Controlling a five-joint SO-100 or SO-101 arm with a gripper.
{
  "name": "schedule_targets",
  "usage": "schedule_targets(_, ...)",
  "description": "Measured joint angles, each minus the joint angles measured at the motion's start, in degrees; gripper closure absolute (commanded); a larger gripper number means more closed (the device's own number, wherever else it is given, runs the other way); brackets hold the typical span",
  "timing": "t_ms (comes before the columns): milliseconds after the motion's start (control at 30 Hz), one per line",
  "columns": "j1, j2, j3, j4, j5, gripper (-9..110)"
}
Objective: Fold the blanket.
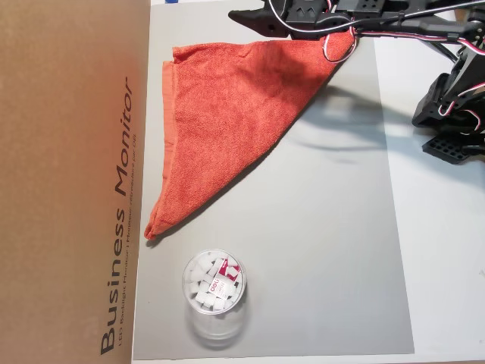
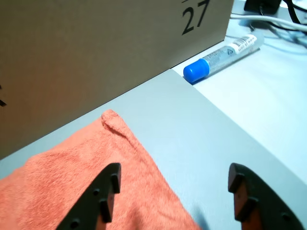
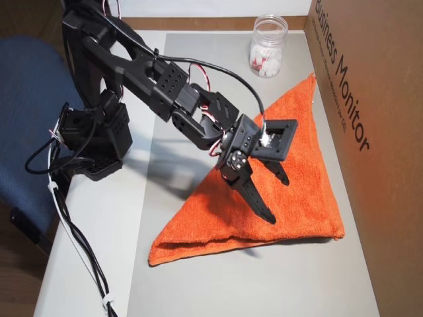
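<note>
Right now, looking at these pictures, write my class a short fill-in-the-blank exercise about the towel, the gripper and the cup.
1. The orange towel is folded into the shape of a ____.
2. The gripper above the towel has its jaws ____.
3. The clear cup stands on the ____ mat.
4. The tube lying beyond the mat has a ____ cap.

Missing words: triangle; open; grey; blue

stood on a grey mat [image 1: 326, 227]: clear plastic cup [image 1: 214, 292] of white pieces. beside the mat rose a brown cardboard box [image 1: 68, 182]. lay behind, on the white table [image 2: 268, 96]: a blue-capped tube [image 2: 221, 56].
</note>
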Motion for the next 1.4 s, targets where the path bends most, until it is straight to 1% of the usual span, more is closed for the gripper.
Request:
schedule_targets(167, 1.5, 9.1, 8.0, 0.0, 7.5, 79)
schedule_targets(367, 2.5, 20.0, 16.7, 0.0, 13.6, 79)
schedule_targets(633, 4.9, 29.4, 22.9, 0.0, 17.5, 79)
schedule_targets(900, 7.8, 31.1, 25.3, 0.0, 23.9, 79)
schedule_targets(1233, 8.4, 31.1, 25.4, 0.0, 37.4, 79)
schedule_targets(1400, 9.2, 31.6, 25.4, 7.7, 43.1, 79)
